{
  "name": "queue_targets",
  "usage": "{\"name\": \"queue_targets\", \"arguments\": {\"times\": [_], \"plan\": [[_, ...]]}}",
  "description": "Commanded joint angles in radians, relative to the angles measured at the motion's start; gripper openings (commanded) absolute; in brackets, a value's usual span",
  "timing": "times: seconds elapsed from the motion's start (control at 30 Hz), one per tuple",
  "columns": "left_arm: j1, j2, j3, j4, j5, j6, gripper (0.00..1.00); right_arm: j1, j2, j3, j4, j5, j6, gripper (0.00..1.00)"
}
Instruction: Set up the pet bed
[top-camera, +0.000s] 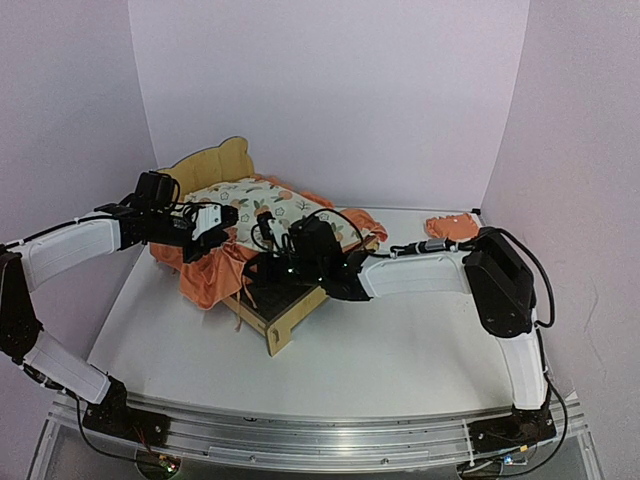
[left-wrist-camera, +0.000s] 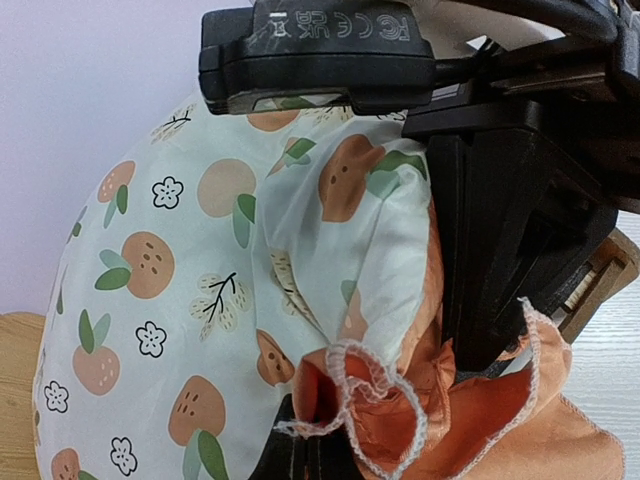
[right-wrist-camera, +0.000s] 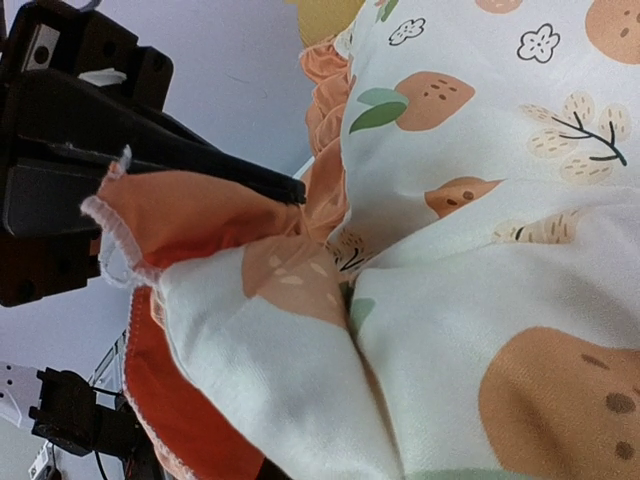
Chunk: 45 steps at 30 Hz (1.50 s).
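**Pet bed: position, covering and grips**

Pet bed (top-camera: 214, 164) sits left of centre in the overhead view, set at an angle on the white table (top-camera: 390, 350). The headboard points to the upper left and a foot corner to the lower centre. The frame is pale plywood with a scalloped, ear-shaped headboard and low rails. A dark base panel is exposed at the foot end.

Mattress pad (top-camera: 268, 204) lies on the frame. Its top is soft white cloth printed with orange fruit, green leaves and small flowers. The orange ruffle (top-camera: 205, 280) has a stitched edge, is bunched, and spills over the lower-left rail.

Left gripper (top-camera: 226, 220) is at the pad's left edge, fingers clamped on the pad's ruffled border. Its wrist view shows the gathered frill crumpled against the black fingers.

Right gripper (top-camera: 263, 233) is over the middle of the bed. Its black fingers (right-wrist-camera: 200, 165) are pinched narrow on a fold of the pad's ruffle.

Small orange pillow (top-camera: 452, 226) lies on the table at right, well apart from the bed.
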Motion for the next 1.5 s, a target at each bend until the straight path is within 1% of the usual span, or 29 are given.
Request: {"name": "queue_targets", "arguments": {"times": [0.0, 0.13, 0.43, 0.5, 0.63, 0.67, 0.77, 0.87, 1.0, 1.1, 1.23, 1.4, 1.47], "plan": [[0.012, -0.003, 0.040, 0.053, -0.006, 0.007, 0.00, 0.002, 0.004, -0.064, 0.087, 0.060, 0.057, 0.00], [0.012, 0.002, 0.037, 0.053, 0.001, 0.005, 0.00, 0.003, 0.005, -0.115, 0.094, 0.087, 0.060, 0.00], [0.012, 0.011, 0.019, 0.027, 0.041, 0.006, 0.00, 0.002, -0.011, -0.176, 0.090, 0.086, 0.069, 0.00], [0.012, 0.011, 0.009, 0.018, 0.052, 0.010, 0.00, 0.002, -0.025, -0.186, 0.060, 0.097, 0.050, 0.00], [0.012, 0.013, -0.002, 0.010, 0.060, 0.007, 0.00, 0.011, -0.056, -0.157, -0.055, 0.097, -0.035, 0.00], [0.012, 0.014, -0.003, 0.007, 0.063, 0.007, 0.00, 0.015, -0.061, -0.146, -0.094, 0.093, -0.070, 0.02], [0.011, 0.018, -0.002, -0.011, 0.072, 0.018, 0.00, 0.025, -0.080, -0.105, -0.189, 0.076, -0.137, 0.15], [0.009, 0.027, 0.000, -0.042, 0.079, 0.029, 0.00, 0.025, -0.121, -0.108, -0.232, 0.072, -0.158, 0.26], [-0.003, 0.040, -0.009, -0.078, 0.063, 0.074, 0.00, 0.025, -0.167, -0.097, -0.306, 0.034, -0.196, 0.36], [-0.019, 0.052, -0.007, -0.085, 0.051, 0.073, 0.00, 0.025, -0.199, -0.095, -0.346, 0.022, -0.203, 0.40], [-0.027, 0.088, 0.019, -0.072, 0.017, 0.035, 0.00, 0.025, -0.237, -0.092, -0.362, 0.047, -0.194, 0.43], [-0.027, 0.128, 0.030, -0.030, -0.068, 0.055, 0.00, 0.025, -0.265, -0.095, -0.381, 0.072, -0.190, 0.45], [-0.027, 0.142, 0.045, -0.052, -0.095, 0.098, 0.00, 0.025, -0.269, -0.103, -0.384, 0.079, -0.183, 0.45]]}}
